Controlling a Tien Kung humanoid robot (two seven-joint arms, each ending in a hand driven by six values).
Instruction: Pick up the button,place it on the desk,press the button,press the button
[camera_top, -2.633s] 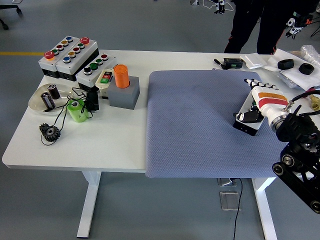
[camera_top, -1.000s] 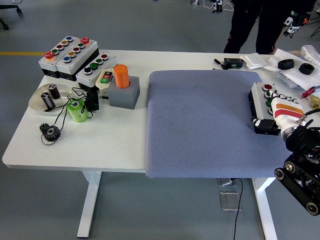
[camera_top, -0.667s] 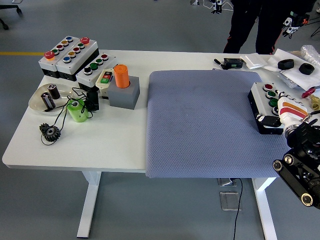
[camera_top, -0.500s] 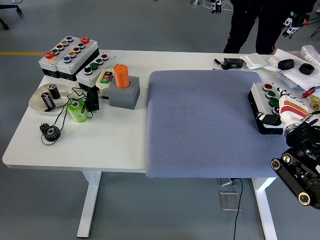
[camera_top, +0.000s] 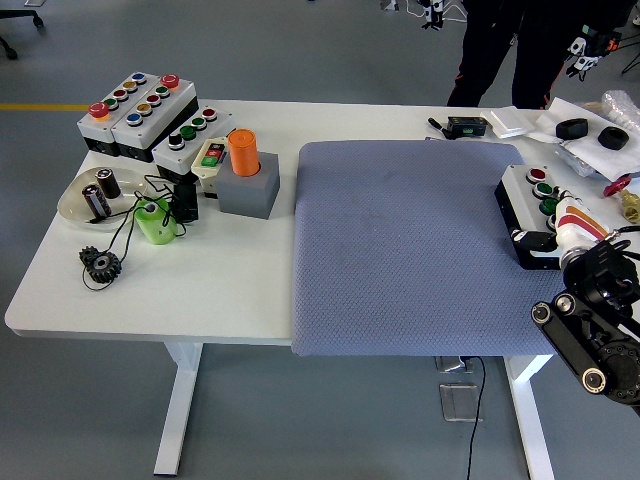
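Note:
A white and black button box (camera_top: 527, 200) with red and green buttons lies flat on the grey mat (camera_top: 400, 250) near its right edge. My right hand (camera_top: 560, 228), white with red and orange stripes, sits over the box's near end. Its black thumb presses the box's near left side and the palm covers the top, so the hand still holds the box. The near buttons are hidden under the hand. The left arm is out of the picture.
Other button boxes (camera_top: 135, 108) stand at the table's back left, with an orange cylinder on a grey block (camera_top: 245, 170), a bowl (camera_top: 80, 200), a green cylinder (camera_top: 153, 222) and a gear (camera_top: 100, 264). Small items (camera_top: 585, 130) lie at the back right. A person (camera_top: 510, 50) stands beyond the table.
The hand held the box tilted above the mat, then set it down flat farther right. Since then the hand has stayed on the box; the box has stayed put.

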